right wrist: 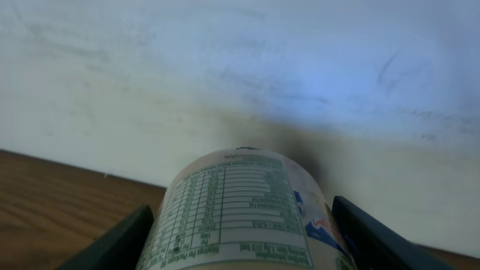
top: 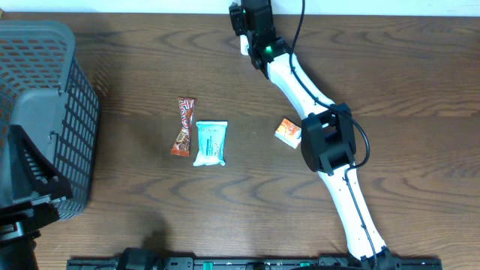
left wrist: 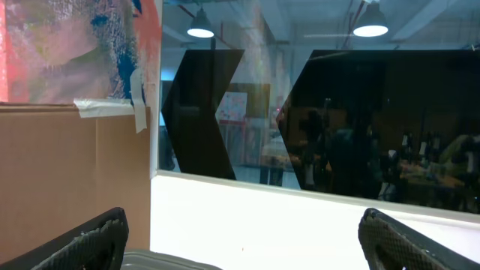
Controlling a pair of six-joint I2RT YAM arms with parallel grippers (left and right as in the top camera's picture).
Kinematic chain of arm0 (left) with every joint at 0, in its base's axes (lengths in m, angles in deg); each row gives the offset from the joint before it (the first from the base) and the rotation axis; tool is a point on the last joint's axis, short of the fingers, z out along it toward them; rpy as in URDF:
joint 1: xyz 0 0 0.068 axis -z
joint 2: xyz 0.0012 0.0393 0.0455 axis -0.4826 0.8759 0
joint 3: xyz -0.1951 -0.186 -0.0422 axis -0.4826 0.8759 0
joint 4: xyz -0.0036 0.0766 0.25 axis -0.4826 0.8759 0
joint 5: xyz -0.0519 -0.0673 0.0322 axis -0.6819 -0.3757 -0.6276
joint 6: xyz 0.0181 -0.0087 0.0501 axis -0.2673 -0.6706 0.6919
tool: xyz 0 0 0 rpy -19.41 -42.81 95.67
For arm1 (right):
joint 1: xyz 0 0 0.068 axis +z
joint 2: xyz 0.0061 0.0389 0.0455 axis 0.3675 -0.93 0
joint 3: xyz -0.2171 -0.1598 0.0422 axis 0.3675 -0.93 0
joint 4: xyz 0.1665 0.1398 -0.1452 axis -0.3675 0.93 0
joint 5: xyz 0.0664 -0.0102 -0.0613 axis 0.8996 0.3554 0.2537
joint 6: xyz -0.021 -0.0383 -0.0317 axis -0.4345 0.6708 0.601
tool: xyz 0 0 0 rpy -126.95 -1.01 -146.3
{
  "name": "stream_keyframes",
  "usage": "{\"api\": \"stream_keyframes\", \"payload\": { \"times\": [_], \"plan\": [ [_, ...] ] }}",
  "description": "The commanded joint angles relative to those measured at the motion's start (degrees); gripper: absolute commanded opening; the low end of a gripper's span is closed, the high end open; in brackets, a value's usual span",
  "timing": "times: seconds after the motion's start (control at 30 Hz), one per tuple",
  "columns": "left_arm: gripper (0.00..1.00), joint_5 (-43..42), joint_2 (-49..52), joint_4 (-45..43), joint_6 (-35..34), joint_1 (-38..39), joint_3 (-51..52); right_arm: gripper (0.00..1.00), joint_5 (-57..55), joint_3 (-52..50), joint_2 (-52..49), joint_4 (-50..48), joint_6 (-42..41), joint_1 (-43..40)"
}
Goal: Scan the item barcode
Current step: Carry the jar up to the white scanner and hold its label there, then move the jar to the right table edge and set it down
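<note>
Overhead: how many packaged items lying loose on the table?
3: red-orange wrapper and pale blue packet side by side mid-table; orange box beside the right arm. A labelled container is in the right gripper, not counted; basket may hide more.

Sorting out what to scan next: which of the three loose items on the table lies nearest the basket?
The red-and-orange twisted wrapper: leftmost of the three, just left of the pale blue packet; the small orange box lies much farther right.

Dark wood-grain tabletop (top: 150, 217) throughout the overhead view. Plain white wall (right wrist: 225, 75) in the right wrist view. In the left wrist view: dark window (left wrist: 375, 120) at 3 o'clock, lit ceiling lamps (left wrist: 200, 31) at 12 o'clock, brown cardboard (left wrist: 67, 180) at 9 o'clock.
</note>
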Motion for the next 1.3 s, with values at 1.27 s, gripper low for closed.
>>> {"api": "stream_keyframes", "payload": {
  "times": [1.27],
  "plan": [
    [0.98,0.35,-19.69,1.11,-4.76,-0.26,0.46,0.56,-7.37,-2.97,29.07,83.43,-20.31,-36.65]
  ]
}}
